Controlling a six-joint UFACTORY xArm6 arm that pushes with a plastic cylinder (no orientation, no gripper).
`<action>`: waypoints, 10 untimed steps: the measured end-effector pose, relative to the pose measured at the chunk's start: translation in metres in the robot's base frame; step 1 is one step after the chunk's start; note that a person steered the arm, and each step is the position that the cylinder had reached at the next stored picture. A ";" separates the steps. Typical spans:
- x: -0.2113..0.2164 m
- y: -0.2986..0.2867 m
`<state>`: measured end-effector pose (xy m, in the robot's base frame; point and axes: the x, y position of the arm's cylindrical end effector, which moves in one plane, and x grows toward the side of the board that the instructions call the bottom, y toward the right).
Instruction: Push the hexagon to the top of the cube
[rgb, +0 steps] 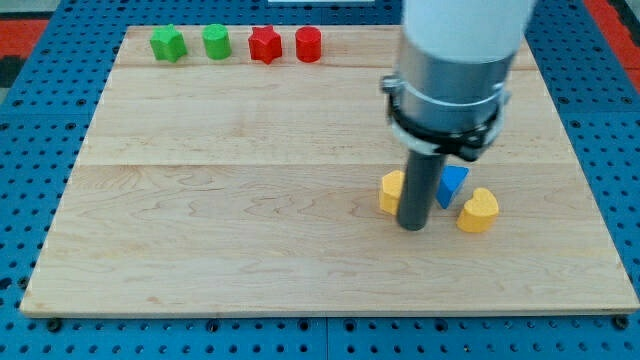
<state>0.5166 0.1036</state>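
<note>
On the wooden counter (200, 200), toward the right edge and a bit below the middle: three small blocks close together. First, a yellow hexagon (390, 190), half hidden behind the dark rod. Just to its right, a blue cube (454, 183), also partly hidden by the rod. Below the cube, a little nearer the bottom edge and the right edge, a yellow heart (478, 210).

End effector: only a straight dark rod, with nothing to open or shut and nothing held. My tip (412, 226) down on the counter, between the yellow hexagon and the yellow heart, right beside the hexagon's right side and a little nearer the bottom edge. Hard to tell if touching the hexagon or not. Hexagon to the left of the cube, at about the same height, not yet above it.

Far off, along the top edge near the top left corner, a row of four blocks well apart from my tip: a green star (168, 42), a green round block (216, 41), a red star (264, 44) and a red round block (308, 44).

Around the counter, a blue board full of holes (30, 150).
</note>
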 end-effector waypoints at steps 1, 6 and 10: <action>-0.033 -0.013; -0.125 -0.092; -0.200 -0.061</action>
<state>0.3165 0.0425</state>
